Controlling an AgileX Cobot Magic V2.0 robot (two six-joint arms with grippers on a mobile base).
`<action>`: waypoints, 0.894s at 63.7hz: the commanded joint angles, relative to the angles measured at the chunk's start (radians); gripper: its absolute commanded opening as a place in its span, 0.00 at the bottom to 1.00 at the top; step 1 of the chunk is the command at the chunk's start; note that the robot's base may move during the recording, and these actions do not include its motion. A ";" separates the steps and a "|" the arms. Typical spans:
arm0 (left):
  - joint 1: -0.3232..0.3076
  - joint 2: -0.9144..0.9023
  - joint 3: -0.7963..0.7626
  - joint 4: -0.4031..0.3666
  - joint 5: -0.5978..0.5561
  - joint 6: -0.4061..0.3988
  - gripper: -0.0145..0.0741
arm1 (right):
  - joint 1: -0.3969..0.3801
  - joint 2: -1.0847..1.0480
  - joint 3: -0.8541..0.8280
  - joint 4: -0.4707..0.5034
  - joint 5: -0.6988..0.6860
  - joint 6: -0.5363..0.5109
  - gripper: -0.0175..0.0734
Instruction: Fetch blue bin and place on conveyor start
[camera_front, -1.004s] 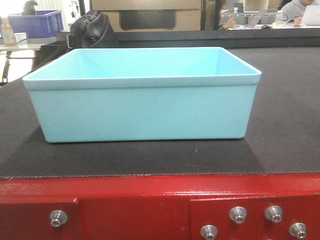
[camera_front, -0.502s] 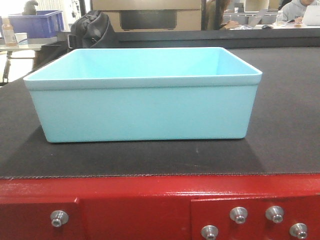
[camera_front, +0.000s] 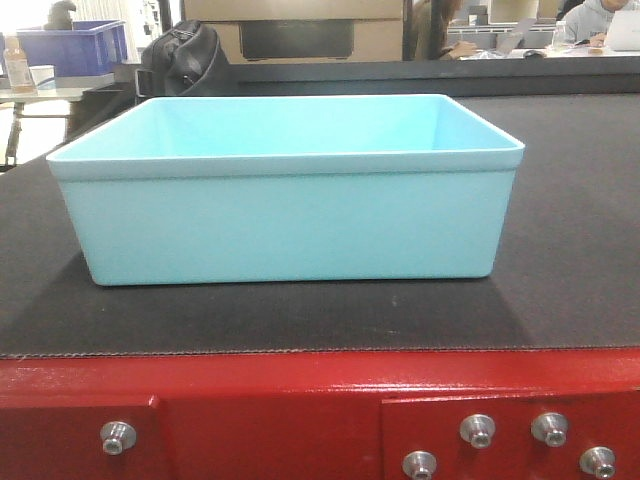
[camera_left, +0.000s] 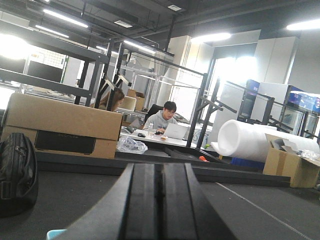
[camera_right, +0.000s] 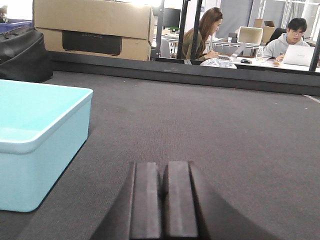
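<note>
The pale cyan blue bin stands upright and empty on the black belt at the conveyor start, just behind the red frame with silver bolts. In the right wrist view the bin lies to the left of my right gripper, which is shut on nothing and clear of the bin. My left gripper is shut as well, holding nothing; a sliver of the bin's corner shows at its lower left.
A black backpack sits on the belt, and a cardboard box sits beyond the belt's far edge. A dark blue bin stands on a table at the back left. People work at desks behind the conveyor.
</note>
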 joint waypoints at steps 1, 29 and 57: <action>0.000 -0.002 -0.001 -0.003 -0.012 0.007 0.04 | 0.003 -0.004 0.002 0.004 -0.022 0.003 0.01; 0.000 -0.002 -0.001 -0.003 -0.012 0.007 0.04 | 0.003 -0.004 0.002 0.004 -0.024 0.003 0.01; 0.074 -0.002 0.161 0.202 -0.359 0.018 0.04 | 0.003 -0.004 0.002 0.004 -0.024 0.003 0.01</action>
